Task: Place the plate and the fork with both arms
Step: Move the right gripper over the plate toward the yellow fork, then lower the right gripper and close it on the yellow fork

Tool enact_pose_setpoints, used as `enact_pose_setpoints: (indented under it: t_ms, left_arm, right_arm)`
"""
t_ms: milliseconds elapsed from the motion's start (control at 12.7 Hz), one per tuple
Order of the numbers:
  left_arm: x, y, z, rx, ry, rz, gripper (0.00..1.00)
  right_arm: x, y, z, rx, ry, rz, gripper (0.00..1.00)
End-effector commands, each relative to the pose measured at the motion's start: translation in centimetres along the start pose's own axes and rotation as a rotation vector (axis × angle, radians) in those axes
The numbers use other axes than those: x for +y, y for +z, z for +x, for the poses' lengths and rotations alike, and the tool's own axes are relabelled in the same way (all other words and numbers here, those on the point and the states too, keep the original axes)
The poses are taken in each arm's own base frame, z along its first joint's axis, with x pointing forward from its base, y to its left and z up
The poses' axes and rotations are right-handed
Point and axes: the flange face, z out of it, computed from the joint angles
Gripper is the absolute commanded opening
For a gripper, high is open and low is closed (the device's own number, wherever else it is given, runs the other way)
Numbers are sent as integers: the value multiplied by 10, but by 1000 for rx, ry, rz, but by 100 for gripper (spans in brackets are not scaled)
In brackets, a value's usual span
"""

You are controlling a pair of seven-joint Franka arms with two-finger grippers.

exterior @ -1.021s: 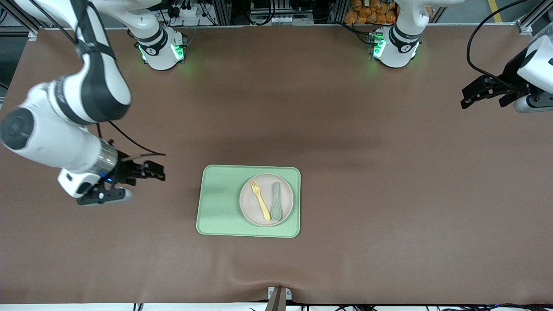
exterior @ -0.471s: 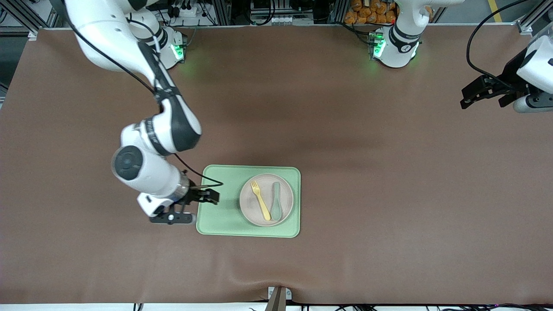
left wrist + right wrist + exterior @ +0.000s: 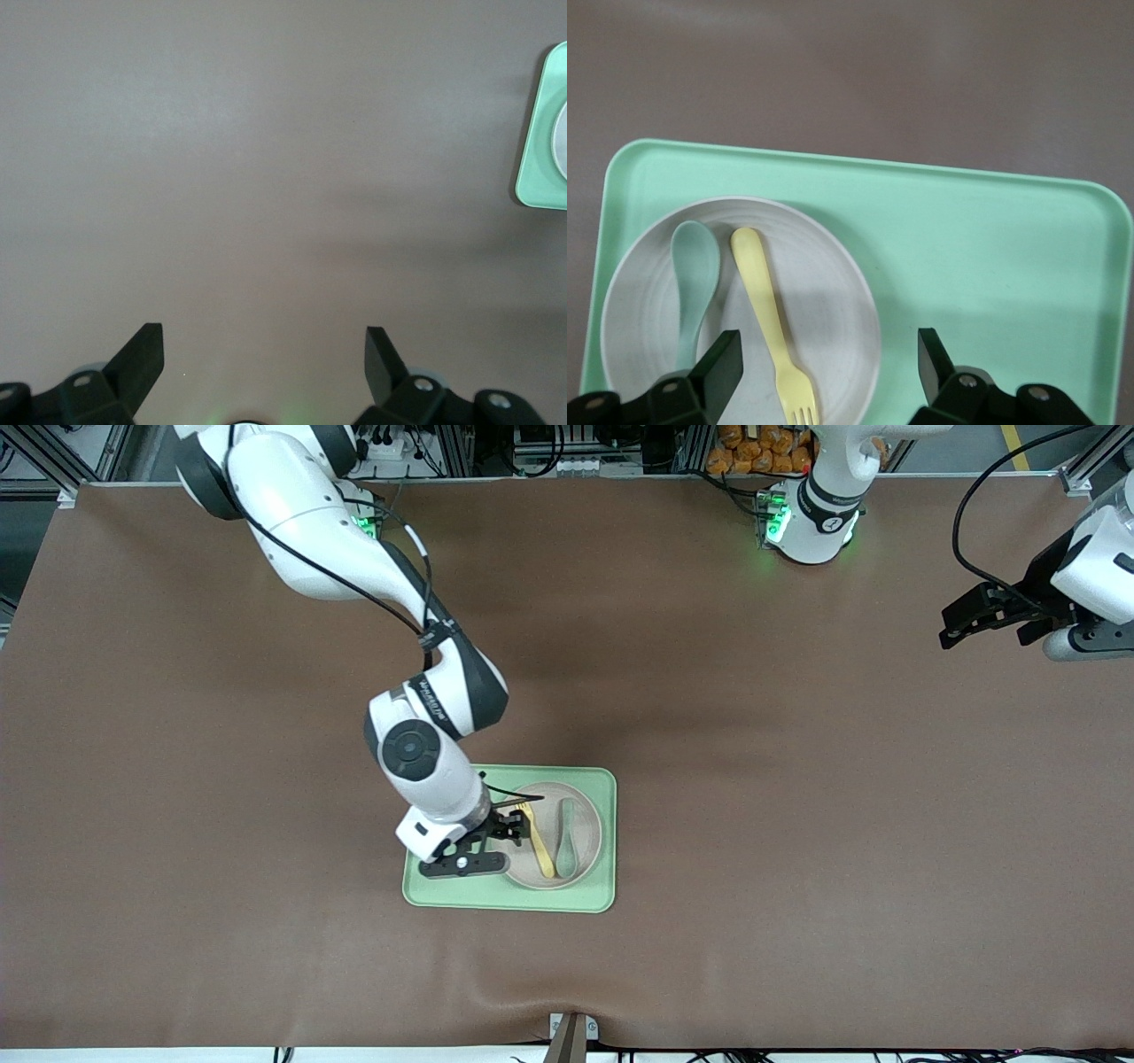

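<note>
Progress: I judge this an early stage; neither the plate nor the fork is picked up yet, so both lifts and both placements are left.
Plate: it sits in the green tray, at the end toward the left arm.
Fork: it lies on the plate beside a grey-green spoon, nearer the right arm's end than the spoon; tines point toward the robots' bases.
Right gripper: I have it over the tray at the plate's rim; fingers spread wide, empty, touching nothing that I can see; the fork's tines show between them in the right wrist view.
Left gripper: it waits over the bare brown table at its own end, well apart from the tray; fingers apart, holding nothing.
</note>
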Motion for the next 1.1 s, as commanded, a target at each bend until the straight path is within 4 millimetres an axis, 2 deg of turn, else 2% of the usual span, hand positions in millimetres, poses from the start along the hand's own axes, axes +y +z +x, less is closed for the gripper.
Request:
enact_pose_setpoints:
  t_ms: [0,157,314,393,707,1021]
  left_arm:
    - [0,0,2,-10,14,18,100]
    - [0,2,2,-13,15,19,100]
    - [2,3,2,-16,17,19,100]
    - [2,6,4,-21,17,20,100]
    - [4,7,4,-22,20,19,100]
    - [4,7,4,-22,20,19,100]
  right_arm:
    - [-25,20,-2,33,-54,-26,70]
    - [-35,31,-11,18,-66,-30,68]
    - [-43,40,-19,6,-78,-34,57]
    - [-46,42,-22,3,-83,-36,57]
    - [-50,55,-32,-17,-93,-47,50]
    - [-45,69,-38,-21,-118,-83,48]
